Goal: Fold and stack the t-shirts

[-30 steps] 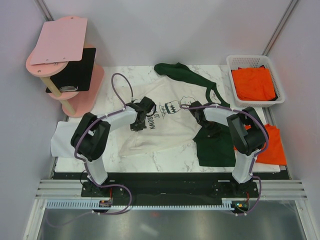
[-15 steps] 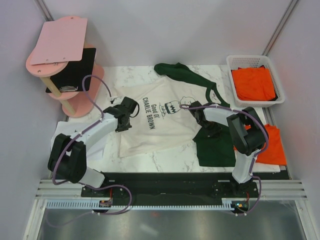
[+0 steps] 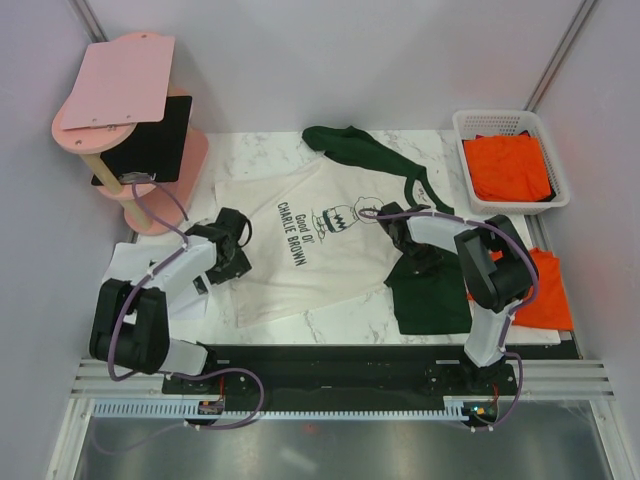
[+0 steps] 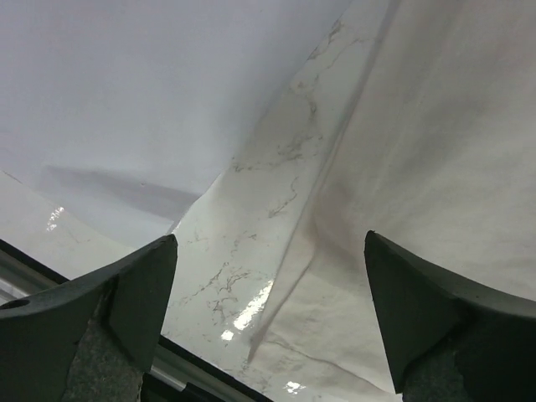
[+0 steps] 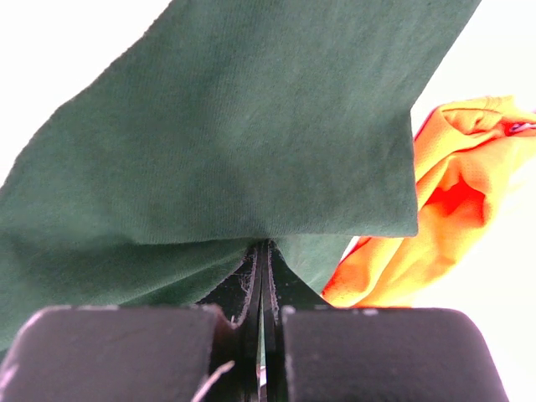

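The white marble table (image 3: 340,322) is carrying the cream-white, green-sleeved Charlie Brown t-shirt (image 3: 300,270) centrally. At 9 o'clock the left gripper (image 4: 268,276) is hovering spread wide over its edge; at 3 o'clock the right gripper (image 5: 265,251) is pinching its sleeve (image 5: 226,126).

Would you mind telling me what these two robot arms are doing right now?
They are folding a cream-white t-shirt with dark green sleeves, spread on the marble table. The right gripper is shut on one sleeve; the left gripper hangs open over the shirt's left edge, holding nothing. Bright orange shirts wait in the white plastic basket and beside the right arm.
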You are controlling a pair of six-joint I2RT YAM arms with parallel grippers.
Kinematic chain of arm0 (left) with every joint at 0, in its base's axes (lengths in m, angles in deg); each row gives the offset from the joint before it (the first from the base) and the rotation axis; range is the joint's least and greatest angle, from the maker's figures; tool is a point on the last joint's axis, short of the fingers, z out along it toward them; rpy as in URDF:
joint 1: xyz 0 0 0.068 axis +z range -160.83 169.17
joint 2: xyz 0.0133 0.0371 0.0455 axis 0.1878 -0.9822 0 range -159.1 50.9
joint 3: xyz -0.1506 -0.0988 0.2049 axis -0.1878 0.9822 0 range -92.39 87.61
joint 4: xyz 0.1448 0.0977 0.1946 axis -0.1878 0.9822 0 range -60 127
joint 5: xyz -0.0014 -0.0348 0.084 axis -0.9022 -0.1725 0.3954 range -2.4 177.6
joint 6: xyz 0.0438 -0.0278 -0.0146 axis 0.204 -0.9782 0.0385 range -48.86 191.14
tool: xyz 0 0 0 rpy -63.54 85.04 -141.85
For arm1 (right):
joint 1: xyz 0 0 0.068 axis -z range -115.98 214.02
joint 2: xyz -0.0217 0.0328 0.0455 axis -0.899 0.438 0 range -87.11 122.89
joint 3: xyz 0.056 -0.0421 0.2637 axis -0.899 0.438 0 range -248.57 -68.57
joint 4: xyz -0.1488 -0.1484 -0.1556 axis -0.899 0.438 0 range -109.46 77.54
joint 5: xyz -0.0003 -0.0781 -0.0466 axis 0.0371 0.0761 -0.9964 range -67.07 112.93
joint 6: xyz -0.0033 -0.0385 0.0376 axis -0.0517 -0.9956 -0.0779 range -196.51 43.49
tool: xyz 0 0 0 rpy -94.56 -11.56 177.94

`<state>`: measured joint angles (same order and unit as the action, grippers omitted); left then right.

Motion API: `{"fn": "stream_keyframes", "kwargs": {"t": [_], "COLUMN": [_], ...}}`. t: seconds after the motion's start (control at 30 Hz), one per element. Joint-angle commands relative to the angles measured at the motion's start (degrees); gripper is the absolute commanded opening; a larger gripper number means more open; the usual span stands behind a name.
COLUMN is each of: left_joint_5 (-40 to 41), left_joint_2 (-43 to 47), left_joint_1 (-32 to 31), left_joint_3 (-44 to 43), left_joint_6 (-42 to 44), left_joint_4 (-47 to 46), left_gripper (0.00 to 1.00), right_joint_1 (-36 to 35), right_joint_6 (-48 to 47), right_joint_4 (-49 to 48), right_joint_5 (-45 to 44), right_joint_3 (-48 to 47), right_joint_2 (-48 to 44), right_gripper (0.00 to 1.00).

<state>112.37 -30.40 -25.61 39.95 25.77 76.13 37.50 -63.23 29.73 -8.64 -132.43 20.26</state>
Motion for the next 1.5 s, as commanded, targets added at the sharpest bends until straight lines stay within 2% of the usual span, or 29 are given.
{"fn": "stream_keyframes", "kwargs": {"t": [0.0, 0.07, 0.1, 0.13, 0.2, 0.33, 0.4, 0.57, 0.77, 1.0, 1.23, 1.47], "left_joint_5": [0.98, -0.07, -0.60, -1.21, -1.92, -2.97, -3.42, -3.86, -1.31, 1.33, 3.26, 4.76], "left_joint_2": [6.76, 8.08, 7.91, 6.60, 4.23, -6.74, -13.87, -25.30, -34.44, -43.32, -48.95, -57.63], "left_joint_1": [0.11, 0.02, -0.07, -0.07, -0.07, -0.24, -0.33, -0.33, -0.33, -0.33, -0.16, 0.46], "left_joint_3": [-2.34, -4.80, -5.94, -8.39, -12.87, -22.37, -28.50, -38.63, -47.51, -57.44, -63.34, -73.95], "left_joint_6": [0.26, 3.86, 5.27, 7.37, 9.58, 14.76, 16.18, 19.08, 20.58, 21.28, 21.54, 20.67], "left_joint_4": [-1.56, -4.28, -5.08, -6.74, -7.98, -8.42, -7.81, -6.23, -3.60, 1.15, 4.49, 9.76], "left_gripper": [1.00, 0.97, 0.90, 0.63, 0.03, 0.02, 0.02, 0.02, 0.02, 0.02, 0.02, 0.02], "right_joint_1": [-0.46, -0.46, -0.55, -0.55, -0.46, -0.37, -0.28, 0.07, 1.65, 3.49, 4.29, 5.08], "right_joint_6": [2.19, 2.19, 2.02, 1.93, 1.06, -0.44, -0.79, -4.13, -6.33, -7.48, -8.09, -9.32], "right_joint_4": [-5.06, -5.94, -6.29, -7.34, -9.63, -17.44, -18.16, -18.87, -21.68, -25.19, -26.51, -26.69], "right_joint_5": [3.63, 3.27, 3.18, 3.36, 4.84, 7.91, 8.54, 10.74, 12.50, 14.60, 14.17, 10.13], "right_joint_3": [0.31, -0.56, -1.70, -2.58, -5.12, -11.45, -18.91, -37.79, -51.69, -59.19, -63.14, -64.55], "right_joint_2": [-4.44, -7.17, -8.05, -9.62, -10.95, -10.18, -7.28, 6.69, 20.05, 30.34, 36.32, 39.14], "right_gripper": [0.00, 0.00, 0.00, 0.00, 0.00, 0.00, 0.00, 0.00, 0.00, 0.00, 0.00, 0.00]}}
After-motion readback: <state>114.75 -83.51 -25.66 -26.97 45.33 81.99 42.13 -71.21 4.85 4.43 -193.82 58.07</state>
